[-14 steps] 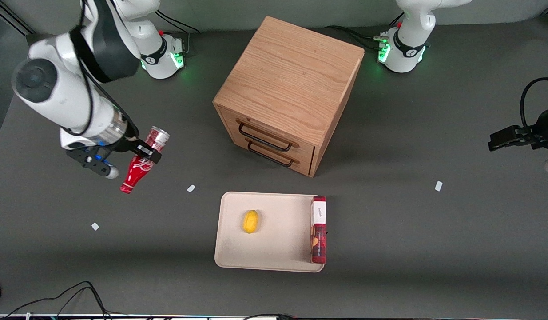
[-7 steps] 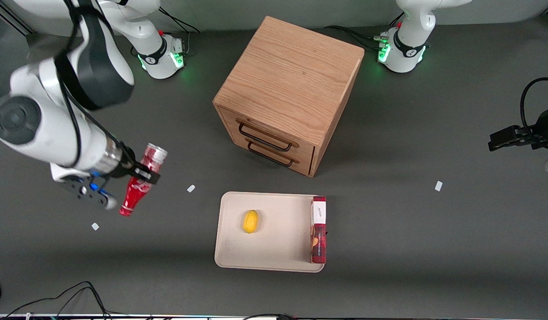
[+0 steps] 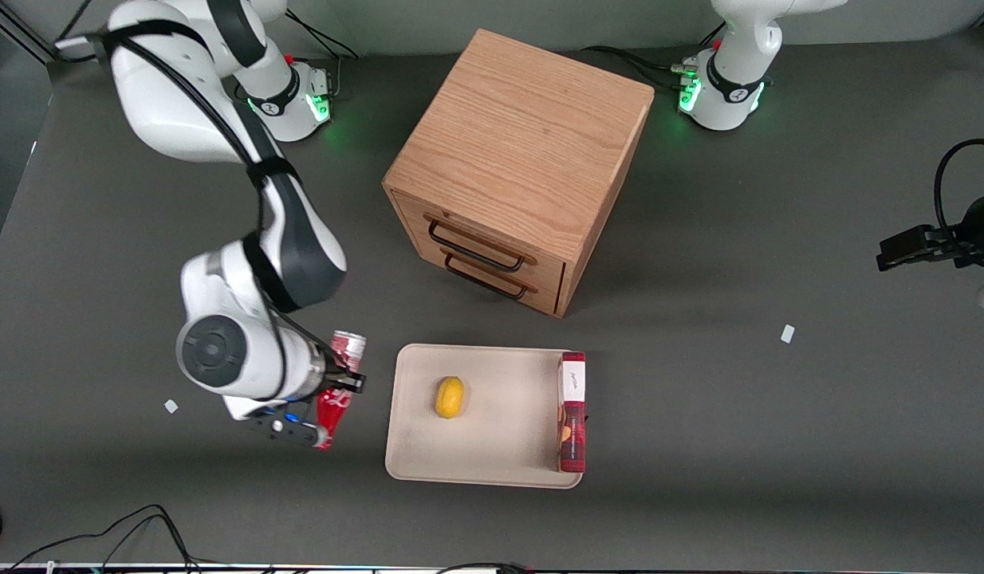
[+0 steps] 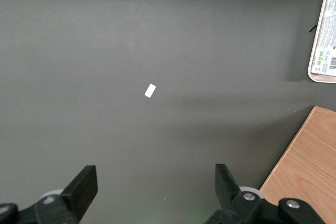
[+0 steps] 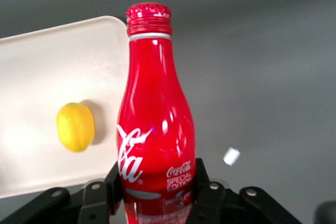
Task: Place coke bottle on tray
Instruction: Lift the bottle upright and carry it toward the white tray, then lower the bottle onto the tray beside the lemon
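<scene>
My right gripper (image 3: 338,383) (image 5: 156,187) is shut on the coke bottle (image 3: 333,399) (image 5: 153,129), a red contoured bottle with white script. The black fingers (image 5: 206,187) press on both sides of its lower body. It hangs roughly level above the table, silver base toward the back and red cap toward the front, just beside the edge of the tray (image 3: 416,454) (image 5: 37,51) that faces the working arm's end. The tray is a flat cream rectangle with a low rim.
On the tray lie a yellow lemon-like fruit (image 3: 450,397) (image 5: 75,127) and a long red box with a white end (image 3: 572,410) along one rim. A wooden drawer box (image 3: 520,159) stands farther from the front camera. Small white tabs (image 3: 171,406) (image 5: 231,156) dot the table.
The right arm has swung the held bottle toward the tray and nearer to the front camera, from well out at the working arm's end to right beside the tray's edge. Grip unchanged.
</scene>
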